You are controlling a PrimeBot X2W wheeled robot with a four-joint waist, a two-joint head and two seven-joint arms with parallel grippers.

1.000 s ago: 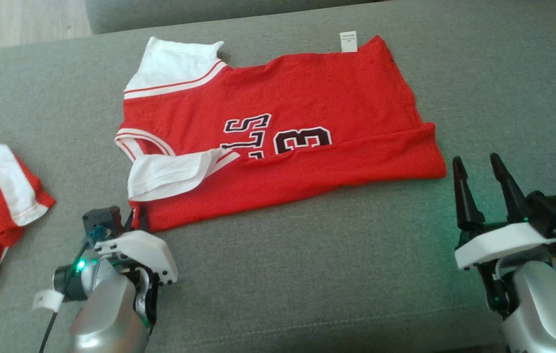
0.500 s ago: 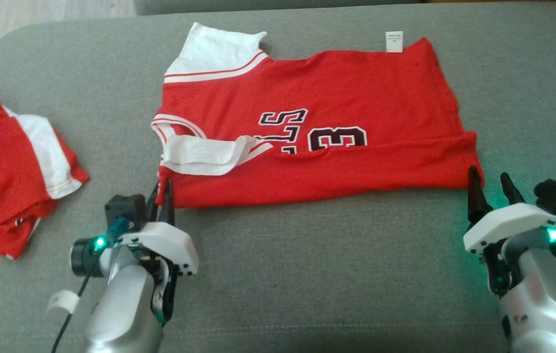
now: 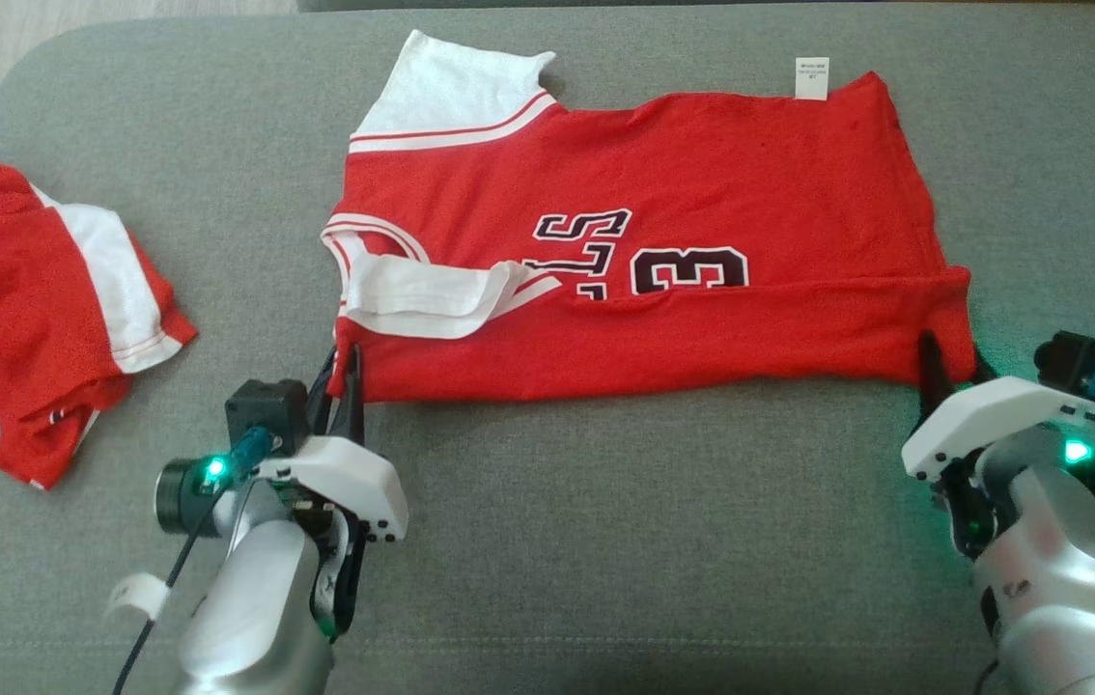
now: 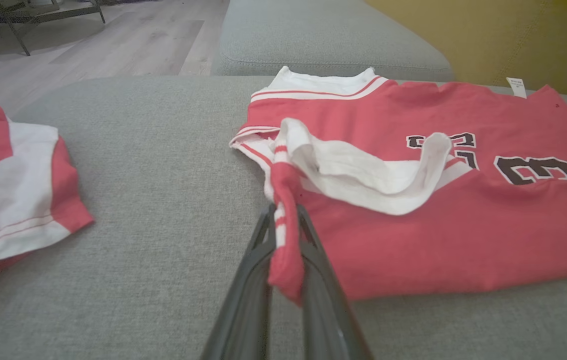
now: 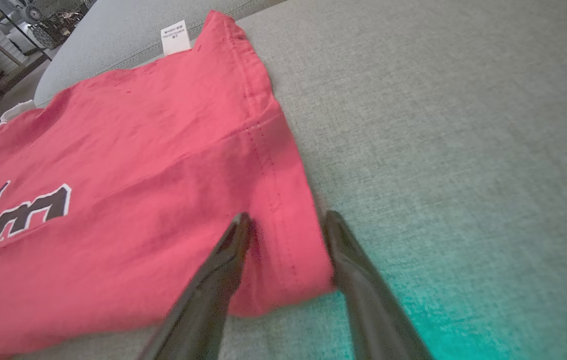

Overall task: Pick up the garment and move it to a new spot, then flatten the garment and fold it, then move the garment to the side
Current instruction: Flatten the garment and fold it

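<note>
Red jersey (image 3: 644, 222) lies roughly in the middle of the grey sofa cushion (image 3: 605, 541), long axis across the head view, collar end toward the robot's left. It is mostly flat. A near strip is already turned up over the body and hides the lower part of the lettering and number.

Left gripper (image 4: 283, 235): fingers pressed together, pinching the near collar-side corner. A tongue of red cloth with a white stripe stands up between them. The white sleeve (image 3: 422, 294) lies doubled over just beyond the pinch.

Right gripper (image 5: 288, 220): fingers spread, astride the near hem-side corner with one tip on the cloth and one just off its edge. No pinch yet.

Judgement: a corner at each end of the same long edge lets both arms lift that edge together, so the fold stays straight and does not sag in the middle. The right side is the one not yet secured.

White care label (image 3: 811, 77) sticks out at the far edge. A second red-and-white garment (image 3: 36, 299) sits crumpled well apart at the cushion's left end.

Surface: woven upholstery, soft, likely grippy on cloth. Room: pale wood floor (image 4: 113, 35), yellow wall (image 4: 488, 35) behind.
</note>
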